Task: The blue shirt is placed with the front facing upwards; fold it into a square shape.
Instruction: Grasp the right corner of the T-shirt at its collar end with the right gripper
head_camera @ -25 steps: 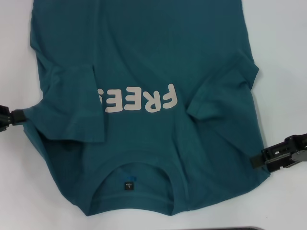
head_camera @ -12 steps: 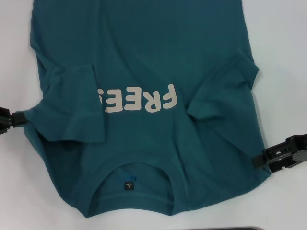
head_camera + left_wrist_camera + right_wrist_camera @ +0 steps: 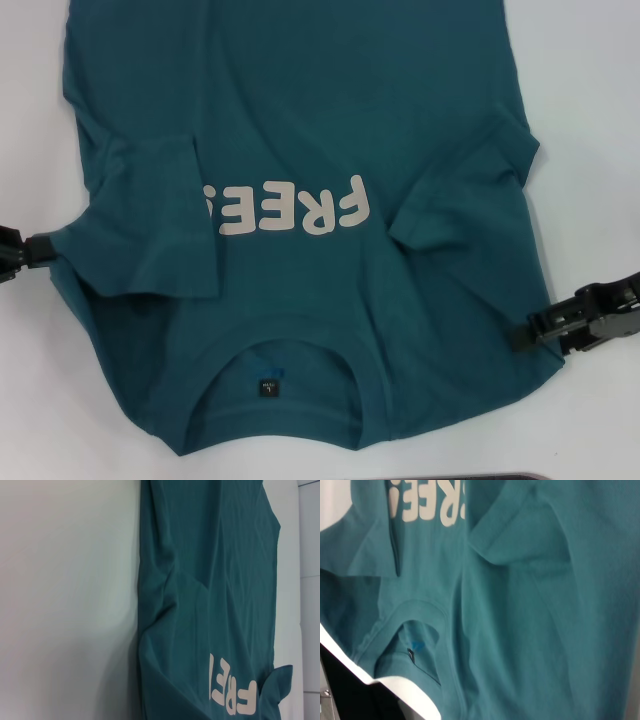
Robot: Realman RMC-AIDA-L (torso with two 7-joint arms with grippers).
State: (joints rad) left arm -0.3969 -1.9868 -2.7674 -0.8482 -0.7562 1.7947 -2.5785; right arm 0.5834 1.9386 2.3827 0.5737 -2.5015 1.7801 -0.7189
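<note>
The blue shirt (image 3: 330, 120) lies face up on the white table (image 3: 590, 100), collar (image 3: 280, 360) towards me, with both sleeves folded inward over the chest. The cream "FREE!" lettering (image 3: 290, 210) is partly covered by the left sleeve. A small dark neck label (image 3: 268, 385) shows inside the collar. My left gripper (image 3: 45, 247) is at the shirt's left edge, shut on a pulled-out point of cloth. My right gripper (image 3: 525, 335) is open at the shirt's right edge near the shoulder. The shirt also shows in the left wrist view (image 3: 210, 580) and the right wrist view (image 3: 545, 605).
Bare white table lies to the left (image 3: 30, 120) and right of the shirt. A dark strip (image 3: 480, 476) shows at the table's near edge. The right wrist view shows the table's white front edge (image 3: 350, 665) with dark space beyond it.
My right gripper has moved a little left and down, onto the shirt's right edge. The left gripper and the shirt have stayed still.
</note>
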